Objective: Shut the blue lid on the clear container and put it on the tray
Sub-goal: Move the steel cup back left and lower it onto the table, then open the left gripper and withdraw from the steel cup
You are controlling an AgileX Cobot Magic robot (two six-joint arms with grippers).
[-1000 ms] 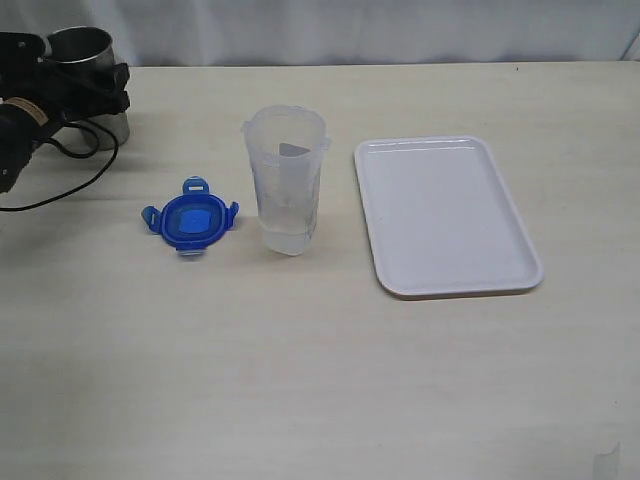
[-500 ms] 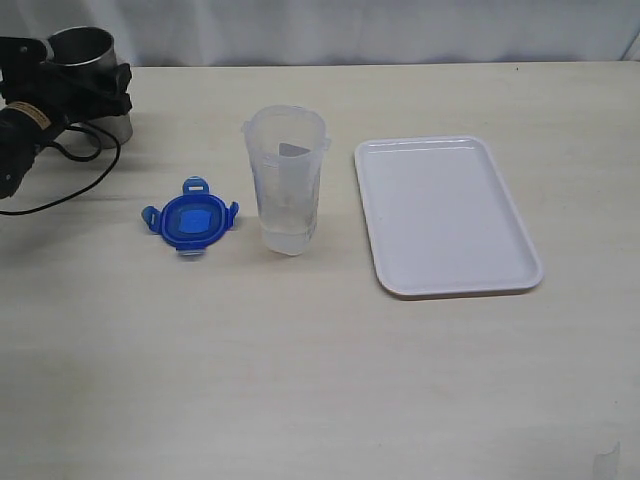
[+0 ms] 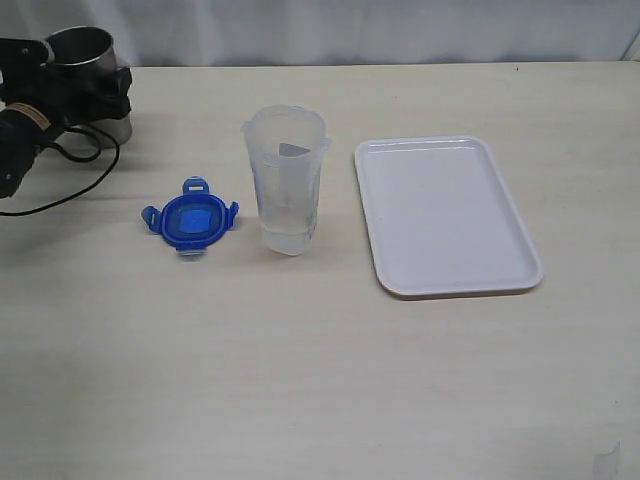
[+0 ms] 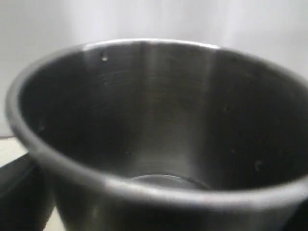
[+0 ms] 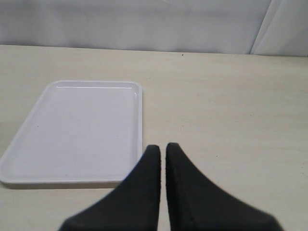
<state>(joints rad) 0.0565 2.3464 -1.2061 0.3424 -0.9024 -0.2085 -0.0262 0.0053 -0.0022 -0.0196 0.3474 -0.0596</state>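
Note:
The blue lid (image 3: 190,218) lies flat on the table, just left of the clear container (image 3: 286,180), which stands upright and uncovered. Right of the container lies the white tray (image 3: 445,215), bare, also seen in the right wrist view (image 5: 77,130). My left gripper (image 3: 75,85) is at the far left with its jaws either side of a steel cup (image 3: 80,45). The cup (image 4: 154,120) fills the left wrist view, with one dark finger (image 4: 19,192) beside its wall; contact does not show. My right gripper (image 5: 160,147) is shut on nothing, just past the tray's corner, and outside the exterior view.
A black cable (image 3: 60,190) loops on the table below the left arm. A pale curtain runs along the table's far edge. Open tabletop lies in front of the lid, container and tray.
The left gripper has opened slightly at the steel cup. Lid, container and tray have not moved.

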